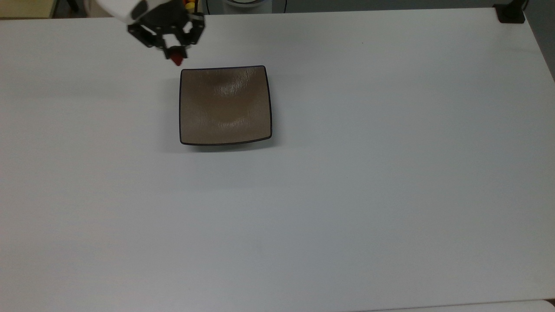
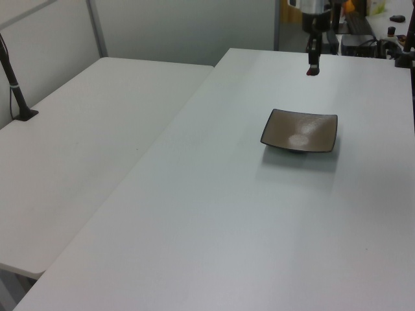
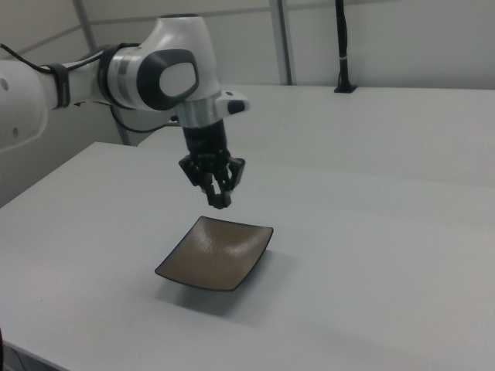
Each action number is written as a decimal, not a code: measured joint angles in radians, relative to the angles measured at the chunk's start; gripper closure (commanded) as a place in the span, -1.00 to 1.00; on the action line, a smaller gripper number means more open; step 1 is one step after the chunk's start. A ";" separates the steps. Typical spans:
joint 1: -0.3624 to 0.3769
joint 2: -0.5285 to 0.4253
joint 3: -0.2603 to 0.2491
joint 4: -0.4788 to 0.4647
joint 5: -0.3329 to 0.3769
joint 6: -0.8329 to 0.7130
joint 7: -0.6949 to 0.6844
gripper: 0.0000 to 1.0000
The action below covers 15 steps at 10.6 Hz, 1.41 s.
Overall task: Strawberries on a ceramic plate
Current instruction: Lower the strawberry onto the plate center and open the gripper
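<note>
Ceramic plate [image 1: 225,125], a square, glossy taupe-brown dish with a thin black rim, sits bare on the broad white table [image 1: 347,195], nothing yet placed on it. Above the table, just off the plate's upper-left corner in the top view, the white robot arm's black two-finger gripper [image 1: 175,55] hangs with its jaws closed narrowly on a tiny dark-red strawberry [image 1: 176,60], which pokes out below the fingertips. Pick-up looks complete; what remains, by the look of it, is the last short carry over the dish, the descent and the release.
</note>
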 measured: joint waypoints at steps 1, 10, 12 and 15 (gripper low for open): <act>0.007 0.000 0.035 -0.002 0.000 -0.009 0.084 0.87; 0.069 0.090 0.073 -0.078 0.000 0.138 0.336 0.87; 0.075 0.110 0.073 -0.129 0.000 0.208 0.334 0.87; 0.075 0.168 0.072 -0.158 -0.003 0.292 0.334 0.03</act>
